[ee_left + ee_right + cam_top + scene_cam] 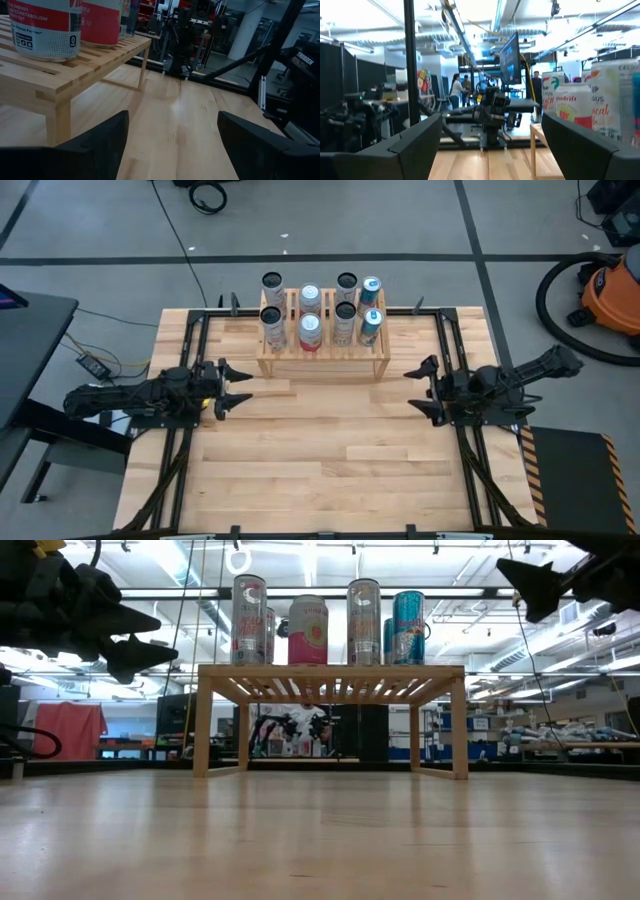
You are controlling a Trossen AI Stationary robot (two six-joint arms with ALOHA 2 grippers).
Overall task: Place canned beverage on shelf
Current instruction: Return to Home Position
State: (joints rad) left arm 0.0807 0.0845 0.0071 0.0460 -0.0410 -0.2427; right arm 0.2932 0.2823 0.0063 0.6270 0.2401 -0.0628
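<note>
The pale wooden shelf (322, 358) stands at the table's far middle. Several canned beverages (310, 330) stand upright on its slatted top (330, 670) in two rows; white-and-red ones and teal ones (407, 628) show in the low view. My left gripper (245, 387) hovers open at the shelf's near left corner, level, with nothing between its fingers (172, 125). My right gripper (412, 388) hovers open at the shelf's near right corner, tipped slightly upward, also with nothing in it (490, 125). Both grippers point toward the table's middle.
Bare wood tabletop (320, 460) stretches from the shelf to the near edge. Dark frame rails (190, 330) run along the table's sides. An orange vacuum with a hose (610, 290) stands on the floor at the far right, and a striped plate (570, 470) lies at the right.
</note>
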